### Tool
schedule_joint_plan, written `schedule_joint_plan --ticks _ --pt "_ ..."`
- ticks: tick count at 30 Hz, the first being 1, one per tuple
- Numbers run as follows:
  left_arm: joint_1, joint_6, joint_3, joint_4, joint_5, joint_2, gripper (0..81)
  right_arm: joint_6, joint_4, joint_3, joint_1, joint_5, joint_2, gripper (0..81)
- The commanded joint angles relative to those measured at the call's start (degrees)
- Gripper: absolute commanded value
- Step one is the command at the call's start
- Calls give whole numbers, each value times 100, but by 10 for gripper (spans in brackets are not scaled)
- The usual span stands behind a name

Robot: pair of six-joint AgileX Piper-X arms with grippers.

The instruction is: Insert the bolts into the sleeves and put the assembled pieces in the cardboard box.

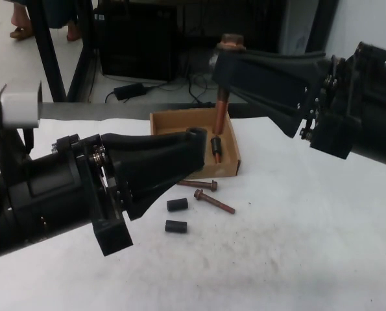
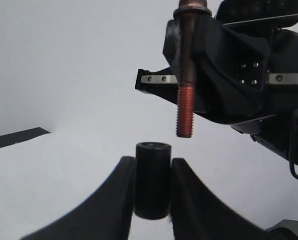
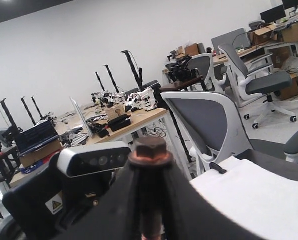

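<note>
The bench (image 1: 309, 246) carries the cardboard box (image 1: 233, 152), with both arms raised near it. The right jaws grip a bolt (image 2: 187, 75) just under its head, thread pointing down. The left jaws clamp an upright sleeve (image 2: 152, 180) just beneath (the tip sits off to one side of the bore). I judge the tip should be centred first, then lowered straight with both parts plumb.

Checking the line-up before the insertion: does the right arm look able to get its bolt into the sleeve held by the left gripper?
Probably yes: the right gripper holds the bolt thread-down above the sleeve upright in the left gripper, nothing between; the tip sits slightly off the bore.
</note>
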Motion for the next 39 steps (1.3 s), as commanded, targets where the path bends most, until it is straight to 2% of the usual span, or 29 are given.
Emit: schedule_joint_plan --ticks 1,13,27,39 --pt "1 -60 -2 -241 144 -58 9 119 -331 -11 21 -181 -35 0" --pt "-596 -88 -2 -241 -77 -58 9 245 -360 -11 21 -372 -35 0" --pt "-384 133 -2 -234 -292 -58 9 244 -451 -11 21 -392 -35 0" --pt "-386 -22 -2 -519 -336 -58 9 293 -451 -21 21 -392 -35 0"
